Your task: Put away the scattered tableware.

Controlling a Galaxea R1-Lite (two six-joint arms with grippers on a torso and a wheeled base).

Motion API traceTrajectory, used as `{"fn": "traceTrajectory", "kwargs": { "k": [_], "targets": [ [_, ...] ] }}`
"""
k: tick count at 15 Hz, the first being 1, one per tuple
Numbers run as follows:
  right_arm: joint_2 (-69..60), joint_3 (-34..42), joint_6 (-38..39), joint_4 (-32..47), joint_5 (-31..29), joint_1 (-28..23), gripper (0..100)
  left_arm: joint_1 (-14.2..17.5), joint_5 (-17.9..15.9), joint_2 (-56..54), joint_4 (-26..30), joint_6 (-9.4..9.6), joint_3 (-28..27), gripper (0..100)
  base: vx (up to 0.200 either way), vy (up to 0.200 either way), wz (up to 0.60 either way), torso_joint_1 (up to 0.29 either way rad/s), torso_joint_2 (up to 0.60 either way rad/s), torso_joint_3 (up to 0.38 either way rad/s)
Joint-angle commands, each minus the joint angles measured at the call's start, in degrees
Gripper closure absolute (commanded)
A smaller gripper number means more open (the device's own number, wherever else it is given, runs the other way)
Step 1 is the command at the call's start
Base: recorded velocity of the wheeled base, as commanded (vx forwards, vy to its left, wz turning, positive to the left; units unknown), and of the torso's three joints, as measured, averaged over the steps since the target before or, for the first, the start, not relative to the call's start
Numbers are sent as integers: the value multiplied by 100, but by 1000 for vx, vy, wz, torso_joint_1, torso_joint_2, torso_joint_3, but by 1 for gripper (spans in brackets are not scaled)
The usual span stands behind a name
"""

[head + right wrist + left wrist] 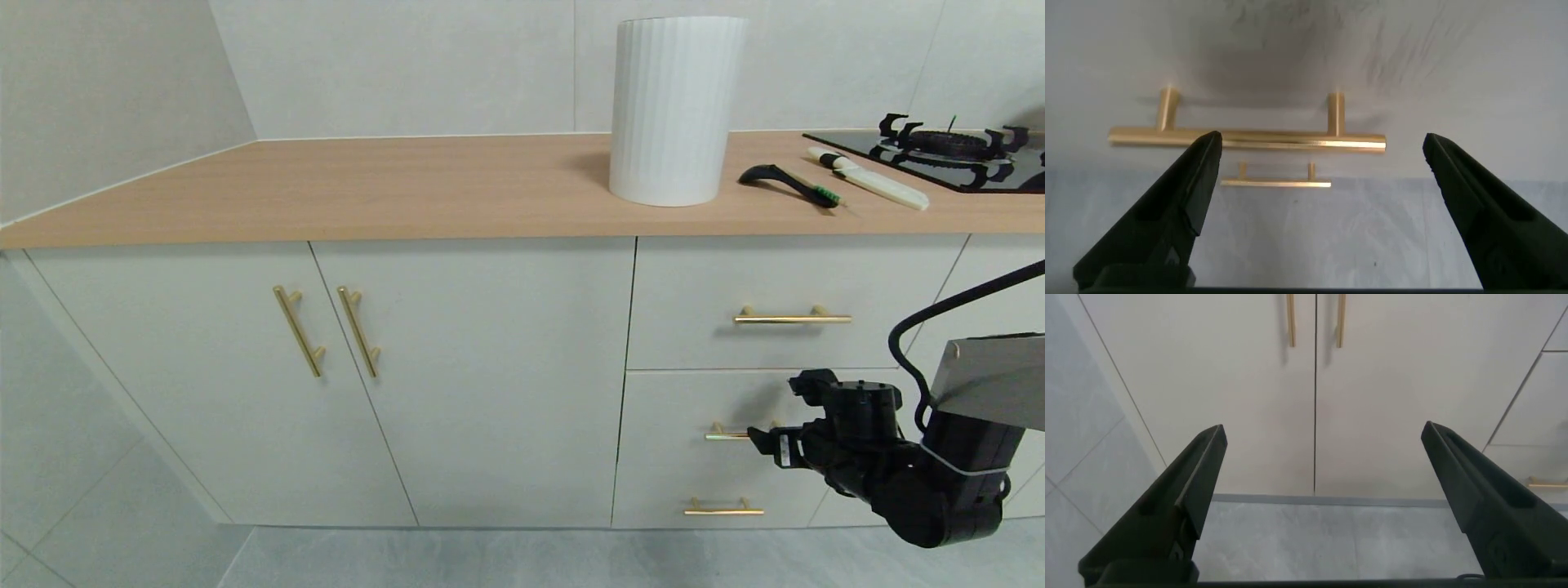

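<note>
On the wooden countertop point(367, 184) lie a black utensil with a green tip point(788, 184) and a white knife point(869, 184), to the right of a tall white ribbed container point(673, 110). My right gripper point(780, 416) is down in front of the middle drawer, open, its fingers spread just short of the gold middle drawer handle point(727, 434). In the right wrist view that gripper point(1321, 151) faces the handle point(1249, 140) with nothing held. My left gripper point(1323, 441) is open and empty, low before the cabinet doors.
A black gas hob point(939, 151) sits at the counter's right end. Below are two cabinet doors with gold handles point(326, 331), a top drawer handle point(792, 318) and a bottom drawer handle point(724, 511). All drawers and doors are closed. Grey floor tiles lie underneath.
</note>
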State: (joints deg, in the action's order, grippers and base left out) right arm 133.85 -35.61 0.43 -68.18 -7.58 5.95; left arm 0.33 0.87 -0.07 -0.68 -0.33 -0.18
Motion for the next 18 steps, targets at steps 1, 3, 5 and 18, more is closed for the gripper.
{"fn": "traceTrajectory", "kwargs": {
  "k": [1,3,5,18],
  "targets": [
    [264,-122,10,-28,-24,3,0,2,1,7,-2,-2,1,0,0,0,0,0,0,0],
    [299,-210,107,-28,-50,3,0,2,1,7,-2,-2,1,0,0,0,0,0,0,0],
    [361,-350,212,-28,-121,3,0,2,1,7,-2,-2,1,0,0,0,0,0,0,0],
    [361,54,177,-64,-182,-6,0,2,1,7,-2,-2,1,0,0,0,0,0,0,0]
  ]
}}
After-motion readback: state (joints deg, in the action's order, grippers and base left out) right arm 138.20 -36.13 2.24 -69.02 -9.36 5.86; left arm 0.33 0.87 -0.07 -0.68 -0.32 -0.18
